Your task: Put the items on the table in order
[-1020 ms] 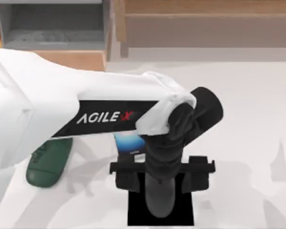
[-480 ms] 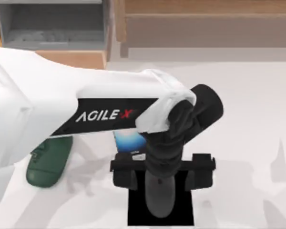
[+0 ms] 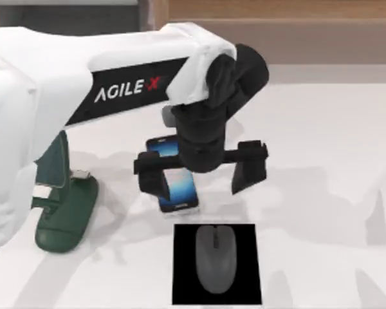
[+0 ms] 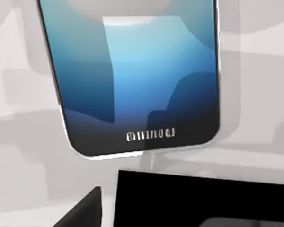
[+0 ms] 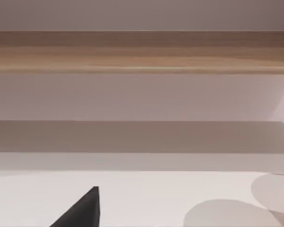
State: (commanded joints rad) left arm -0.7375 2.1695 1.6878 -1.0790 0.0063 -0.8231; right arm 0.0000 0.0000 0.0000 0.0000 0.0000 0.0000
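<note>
Above the middle of the table [image 3: 321, 161], the left gripper [image 3: 201, 175] hung with its fingers spread wide apart and nothing between them, over the smartphone [image 3: 177, 187], which lay flat with its screen glowing. The mouse [image 3: 215, 259] rested on the black pad [image 3: 183, 283] just in front of the phone; the green stand [image 3: 64, 206] sat toward the left.

Slim smartphone with glowing blue-white screen and silver edge [image 3: 177, 187] lay flat, screen up, on the smooth white tabletop [image 3: 328, 161] — slightly skewed, near the middle. Small oval dark-grey computer mouse [image 3: 216, 259] lay just nearward of it — on a flat black square pad [image 3: 183, 293], apart from the phone.
</note>
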